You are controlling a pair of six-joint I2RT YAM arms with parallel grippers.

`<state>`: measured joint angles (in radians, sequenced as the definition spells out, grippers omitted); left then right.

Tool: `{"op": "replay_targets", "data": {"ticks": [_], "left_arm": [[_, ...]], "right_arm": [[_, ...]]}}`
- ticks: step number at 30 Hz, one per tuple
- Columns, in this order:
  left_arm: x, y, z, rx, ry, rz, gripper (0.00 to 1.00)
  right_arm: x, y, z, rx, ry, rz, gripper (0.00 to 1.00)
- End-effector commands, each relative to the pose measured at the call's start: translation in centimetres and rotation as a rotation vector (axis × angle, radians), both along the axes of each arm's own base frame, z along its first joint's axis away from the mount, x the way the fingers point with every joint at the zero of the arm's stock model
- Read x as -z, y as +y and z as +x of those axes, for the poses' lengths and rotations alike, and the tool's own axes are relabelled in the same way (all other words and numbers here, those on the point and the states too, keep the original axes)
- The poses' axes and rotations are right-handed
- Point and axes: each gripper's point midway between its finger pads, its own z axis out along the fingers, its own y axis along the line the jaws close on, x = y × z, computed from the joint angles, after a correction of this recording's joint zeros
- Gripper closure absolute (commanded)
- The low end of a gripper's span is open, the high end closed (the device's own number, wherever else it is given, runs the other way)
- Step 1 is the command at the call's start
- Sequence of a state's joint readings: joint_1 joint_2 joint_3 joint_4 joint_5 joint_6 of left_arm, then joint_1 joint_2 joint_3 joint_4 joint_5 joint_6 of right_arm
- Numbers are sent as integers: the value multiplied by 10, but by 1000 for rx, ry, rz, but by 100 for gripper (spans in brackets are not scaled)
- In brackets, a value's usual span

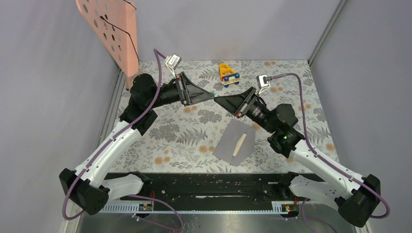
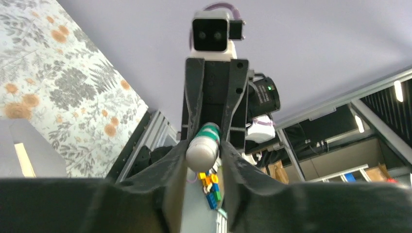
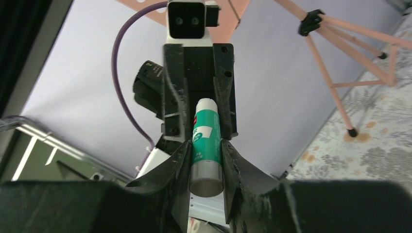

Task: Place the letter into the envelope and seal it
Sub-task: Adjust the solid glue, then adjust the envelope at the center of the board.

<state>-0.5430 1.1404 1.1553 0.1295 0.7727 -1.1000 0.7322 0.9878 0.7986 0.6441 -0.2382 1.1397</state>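
The left arm (image 1: 116, 141) and the right arm (image 1: 316, 160) are reaching forward and inward from their bases, elbows bending outward. Their wrists are pointing straight at each other, so the left gripper (image 1: 212, 95) and the right gripper (image 1: 230, 100) are meeting almost tip to tip. Both are at the same glue stick (image 3: 206, 145), the right fingers pinching its green body and the left fingers opening around its white cap end.
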Motion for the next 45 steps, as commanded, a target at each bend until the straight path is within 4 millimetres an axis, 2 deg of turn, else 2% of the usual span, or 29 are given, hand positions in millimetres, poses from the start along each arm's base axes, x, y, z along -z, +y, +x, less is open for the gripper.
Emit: {"op": "replay_targets", "data": {"ticks": [1,2,4,6,9,12,15,18,19,21,22,24,25,29,31,36,40,45], "left_arm": [[-12,3,-1,-19,-68,6,46],[-10,5,0,-31,-63,19,32],[-7,10,3,-57,-63,43,13],[2,13,8,-103,-50,65,2],[33,13,18,-142,0,125,1],[81,12,31,-178,91,241,1],[137,6,38,-162,189,388,1],[191,-6,38,-103,267,549,1],[201,-10,35,-79,270,592,1],[238,-23,27,-13,287,717,3],[255,-30,17,39,307,776,11],[277,-41,-6,177,360,810,30],[285,-43,-17,224,387,812,35],[303,-49,-53,389,473,785,37],[316,-49,-59,418,518,803,36],[353,-51,-50,388,609,871,35],[381,-57,-28,317,658,861,38],[384,-51,1,200,700,826,39]], "right_arm": [[-4,-12,7,94,-14,-110,100],[5,-17,11,133,-4,-173,100],[20,-32,18,223,14,-316,100],[38,-53,21,311,24,-467,100],[64,-93,26,442,43,-706,100],[99,-129,24,485,100,-998,100],[135,-156,17,442,174,-1284,100],[170,-170,6,335,247,-1507,100],[181,-170,4,292,265,-1550,100],[199,-168,-1,224,288,-1596,100],[207,-167,-2,200,297,-1610,100],[219,-164,-3,166,303,-1618,100],[222,-163,-3,159,306,-1616,100],[237,-150,2,127,301,-1527,100],[245,-144,4,104,312,-1484,100],[255,-137,6,69,323,-1463,100],[264,-137,4,45,334,-1482,100],[273,-138,-1,4,350,-1504,100]]}}
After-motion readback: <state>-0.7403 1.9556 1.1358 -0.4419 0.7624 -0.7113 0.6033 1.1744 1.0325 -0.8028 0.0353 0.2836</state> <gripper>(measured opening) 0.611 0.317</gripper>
